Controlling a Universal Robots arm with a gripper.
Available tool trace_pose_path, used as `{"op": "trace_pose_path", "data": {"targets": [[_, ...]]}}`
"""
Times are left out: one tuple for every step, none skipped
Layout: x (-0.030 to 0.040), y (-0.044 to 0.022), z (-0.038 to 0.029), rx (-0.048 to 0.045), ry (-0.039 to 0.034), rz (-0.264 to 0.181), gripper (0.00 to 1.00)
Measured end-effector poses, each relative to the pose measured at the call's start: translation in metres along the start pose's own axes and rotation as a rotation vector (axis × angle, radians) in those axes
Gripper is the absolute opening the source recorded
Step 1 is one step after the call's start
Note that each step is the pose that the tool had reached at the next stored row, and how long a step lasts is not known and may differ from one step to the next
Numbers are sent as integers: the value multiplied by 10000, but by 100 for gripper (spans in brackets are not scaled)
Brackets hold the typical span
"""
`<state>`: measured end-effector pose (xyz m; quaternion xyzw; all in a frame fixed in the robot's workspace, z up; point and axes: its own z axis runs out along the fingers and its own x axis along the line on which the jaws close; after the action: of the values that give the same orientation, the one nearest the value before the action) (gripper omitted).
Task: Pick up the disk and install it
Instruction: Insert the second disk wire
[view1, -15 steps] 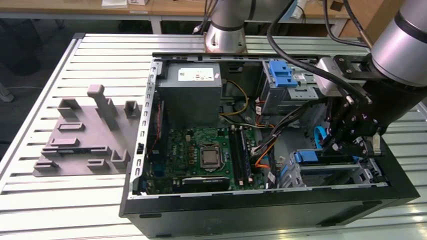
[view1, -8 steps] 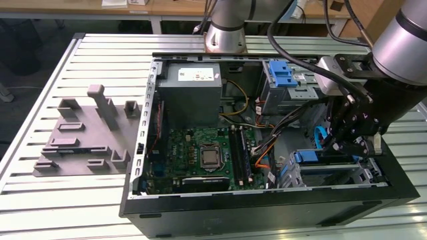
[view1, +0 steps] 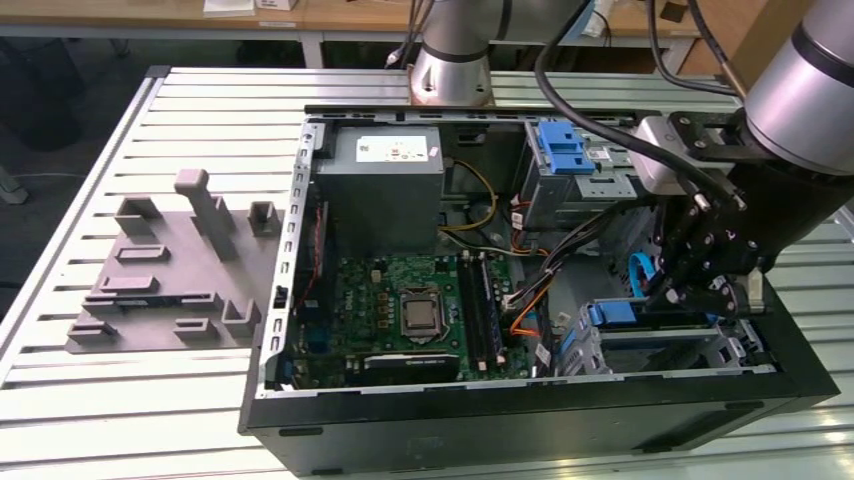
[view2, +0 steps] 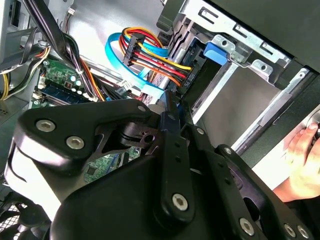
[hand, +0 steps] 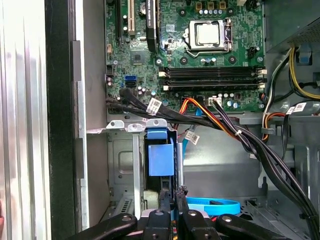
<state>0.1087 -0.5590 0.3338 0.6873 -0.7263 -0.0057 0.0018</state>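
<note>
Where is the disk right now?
In the exterior view the disk sits at the computer case's right front corner, in a metal bay, right under the robot's hand.

We can read "NVIDIA" on the motherboard's card, but the small white sticker (view1: 398, 151) on the large grey metal box (view1: 378, 180) carries print too small to make out.

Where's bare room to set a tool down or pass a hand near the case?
Free: the slatted table on the exterior view's left, around the grey fixture, and the strip in front of the case. Crowded: inside the case, cables cross between motherboard and drive bay, where the gripper works. A hand rests by the case wall.
</note>
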Motion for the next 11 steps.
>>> {"op": "trace_pose_path", "data": {"targets": [[0,0,2,0,-2,0,16],[0,0,4,-1,-5,0,16],[0,-1,7,-1,-11,0,16],[0,-1,9,-1,-15,0,16],[0,-1,13,-1,-17,0,16],[0,-1,18,-1,-19,0,16],[0,-1,21,-1,-17,0,16],[0,-1,26,-1,-17,-1,16],[1,-1,32,-1,-17,0,16],[1,-1,36,-1,-16,0,16],[1,-1,39,-1,-15,0,16]]}}
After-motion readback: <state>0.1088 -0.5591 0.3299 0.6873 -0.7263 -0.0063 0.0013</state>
